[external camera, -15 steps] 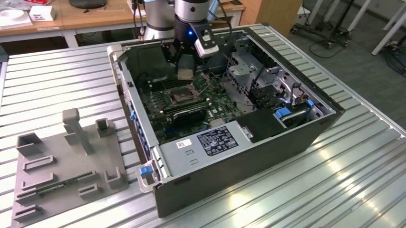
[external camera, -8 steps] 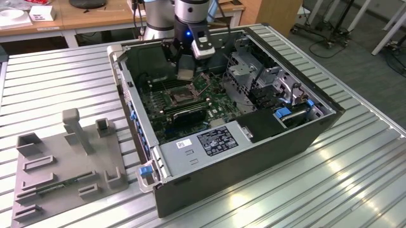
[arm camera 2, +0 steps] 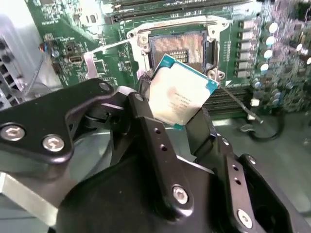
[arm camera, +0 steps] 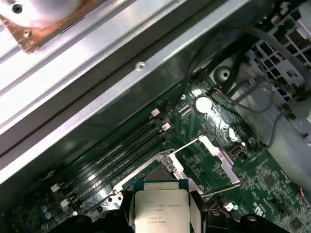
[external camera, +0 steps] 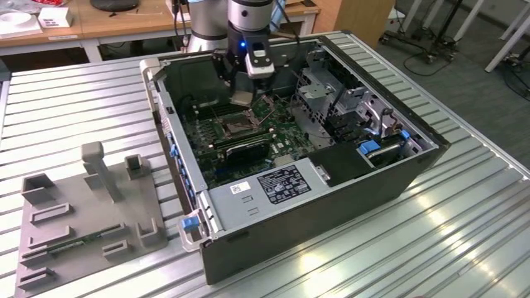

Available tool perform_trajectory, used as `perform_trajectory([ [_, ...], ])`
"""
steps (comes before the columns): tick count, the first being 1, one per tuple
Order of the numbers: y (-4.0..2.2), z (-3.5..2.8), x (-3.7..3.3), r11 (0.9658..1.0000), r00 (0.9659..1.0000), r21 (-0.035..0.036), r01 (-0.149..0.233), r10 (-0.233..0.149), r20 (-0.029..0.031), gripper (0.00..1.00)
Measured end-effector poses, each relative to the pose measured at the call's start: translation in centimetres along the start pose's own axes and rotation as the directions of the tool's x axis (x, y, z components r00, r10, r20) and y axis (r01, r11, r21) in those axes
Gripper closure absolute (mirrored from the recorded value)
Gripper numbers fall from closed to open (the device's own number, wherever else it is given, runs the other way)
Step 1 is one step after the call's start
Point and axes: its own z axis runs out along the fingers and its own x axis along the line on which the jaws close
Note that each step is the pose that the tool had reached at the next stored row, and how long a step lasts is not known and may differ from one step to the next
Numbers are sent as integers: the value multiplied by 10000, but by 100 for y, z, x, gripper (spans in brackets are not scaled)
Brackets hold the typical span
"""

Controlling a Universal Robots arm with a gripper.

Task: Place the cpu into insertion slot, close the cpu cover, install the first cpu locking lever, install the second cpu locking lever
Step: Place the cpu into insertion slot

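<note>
My gripper (external camera: 242,93) hangs inside the open computer case, shut on the cpu (external camera: 242,98), a small square chip with a silvery top. In the second wrist view the cpu (arm camera 2: 179,94) (arm camera: 157,209) sits tilted between the black fingers (arm camera 2: 146,116), just above the green motherboard (arm camera 2: 87,29). The insertion slot (arm camera 2: 177,47) lies open and bare right behind the chip, its dark centre showing. The cpu cover (arm camera: 219,156), a thin silvery frame, stands swung open beside the slot. A thin wire lever (arm camera 2: 104,48) sticks out from the slot's side, and another (arm camera 2: 238,104) lies past the chip.
A grey perforated drive cage (external camera: 319,102) rises on the exterior view's right of the slot, and a labelled power supply (external camera: 277,183) lies nearer. Long black memory slots (arm camera: 116,155) run alongside. The case wall (arm camera: 97,73) is close. A grey fixture tray (external camera: 83,211) sits on the ribbed table.
</note>
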Motion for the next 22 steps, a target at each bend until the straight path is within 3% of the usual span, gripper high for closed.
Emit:
perform_trajectory([
  [3,-1,7,0,9985,9985,-10,-541,541,49,46],
  [6,-1,14,0,9942,9941,-22,-1078,1078,98,46],
  [11,-2,23,0,9803,9802,-49,-1973,1974,177,46],
  [14,-3,26,0,9682,9680,-70,-2500,2501,224,46],
  [17,-3,28,-1,9531,9527,-91,-3027,3028,270,46],
  [20,-3,31,-1,9355,9350,-115,-3531,3533,314,46],
  [22,-3,33,-1,9220,9214,-133,-3869,3872,342,46],
])
